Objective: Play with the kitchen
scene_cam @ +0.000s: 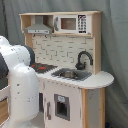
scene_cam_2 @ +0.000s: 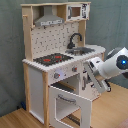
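Seen on the kitchen (scene_cam_2: 50,70): pale matt wood frame, smooth white panels, glossy black faucet (scene_cam: 83,59), metallic-looking grey sink (scene_cam: 71,74) and hood (scene_cam_2: 48,21); smooth white shell on arm (scene_cam: 22,85).

We see the kitchen (scene_cam_2: 50,65) standing upright in both exterior views, tall, of pale wood with white panels. Its black-red stovetop (scene_cam_2: 51,59) lies on the counter beside the sink (scene_cam: 71,74), and a black faucet (scene_cam: 83,59) curves over the basin. Behind them we see a white back panel (scene_cam_2: 52,37) patterned with grey brick lines. Up top, a grey hood (scene_cam: 38,27) sits next to a microwave (scene_cam: 71,23) with a light brown window. In the second exterior view the oven door (scene_cam_2: 69,104) hangs open, swung outward from the cabinet front. The rounded counter end (scene_cam: 102,78) juts out past the sink.
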